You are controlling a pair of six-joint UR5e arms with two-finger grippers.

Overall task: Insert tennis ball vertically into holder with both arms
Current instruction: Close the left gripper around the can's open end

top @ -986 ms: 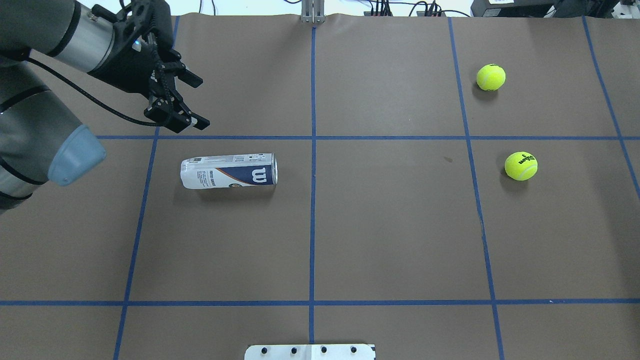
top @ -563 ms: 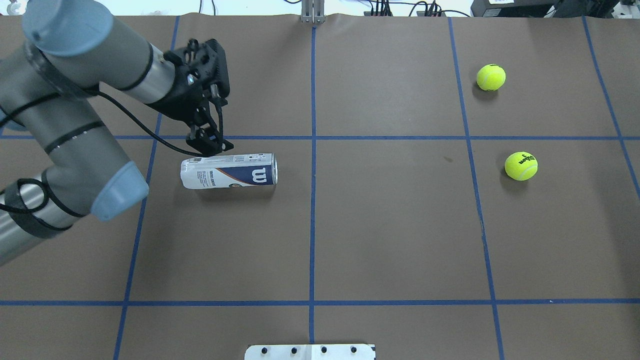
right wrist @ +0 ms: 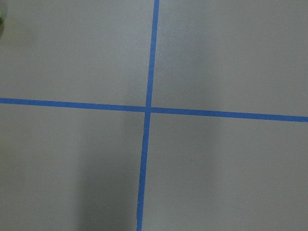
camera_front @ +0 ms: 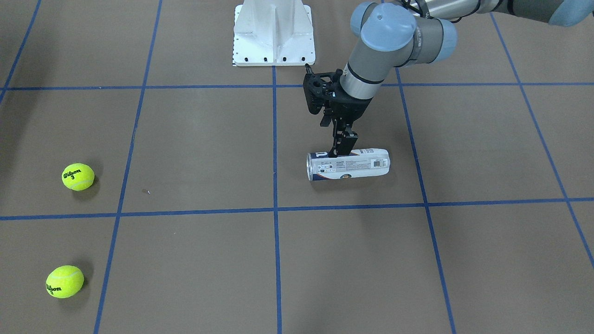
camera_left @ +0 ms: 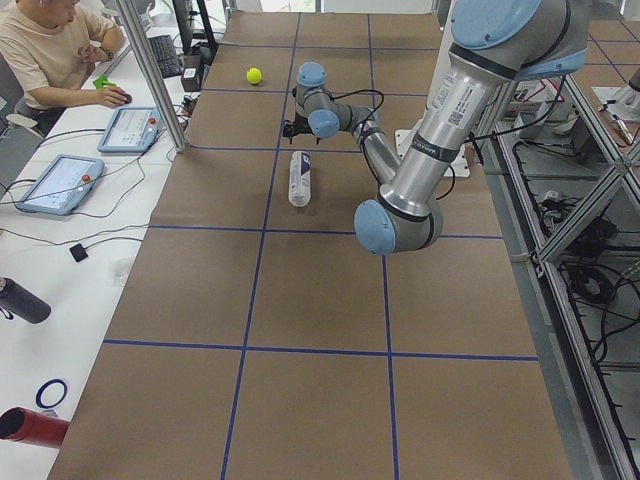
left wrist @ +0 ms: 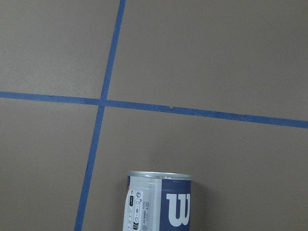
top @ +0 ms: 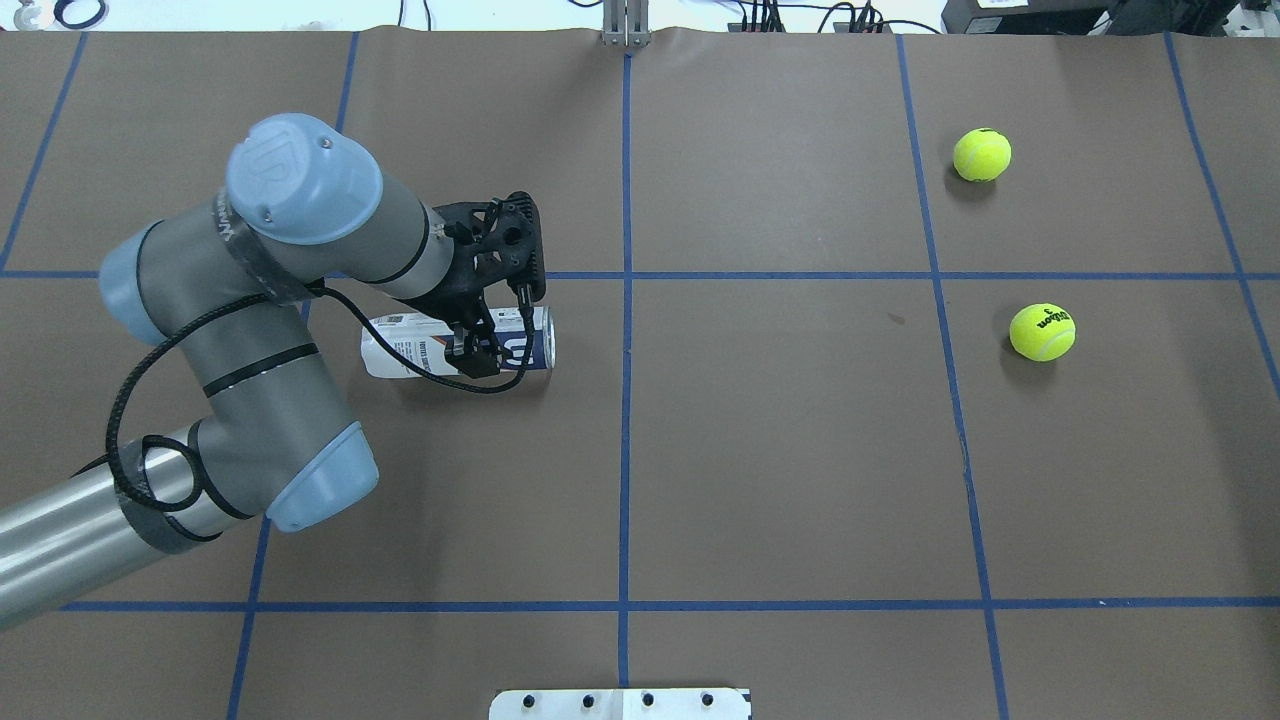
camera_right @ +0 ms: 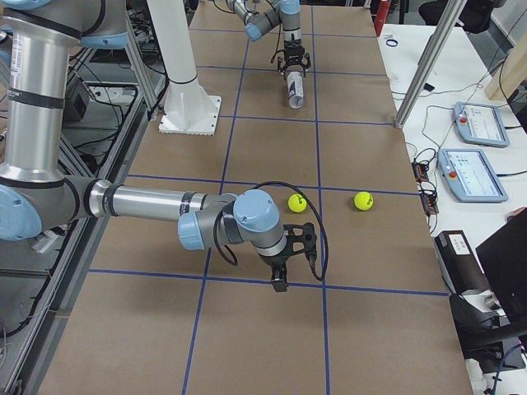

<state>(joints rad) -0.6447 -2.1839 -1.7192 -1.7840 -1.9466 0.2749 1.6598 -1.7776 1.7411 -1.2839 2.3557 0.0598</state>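
Observation:
The holder (top: 410, 345) lies on its side left of the table's middle, its metal-rimmed mouth toward the centre line; the front view shows its barcode side (camera_front: 366, 164). My left gripper (top: 485, 352) hangs right over the holder's mouth end, fingers pointing down and open astride it (camera_front: 340, 150). The left wrist view has the holder (left wrist: 159, 202) at its bottom edge. Two tennis balls (top: 982, 155) (top: 1042, 332) rest far right. My right gripper (camera_right: 278, 284) shows only in the right side view, low over the table near the balls; it is open.
A white pedestal base (camera_front: 273, 32) stands at the robot's edge of the table. Blue tape lines (top: 625, 400) grid the brown surface. A person (camera_left: 45, 50) sits at a side desk with tablets beyond the table's far side.
My left arm has swung from the back left corner toward the middle and come down, so its gripper now sits over the holder. The holder and balls have not moved.

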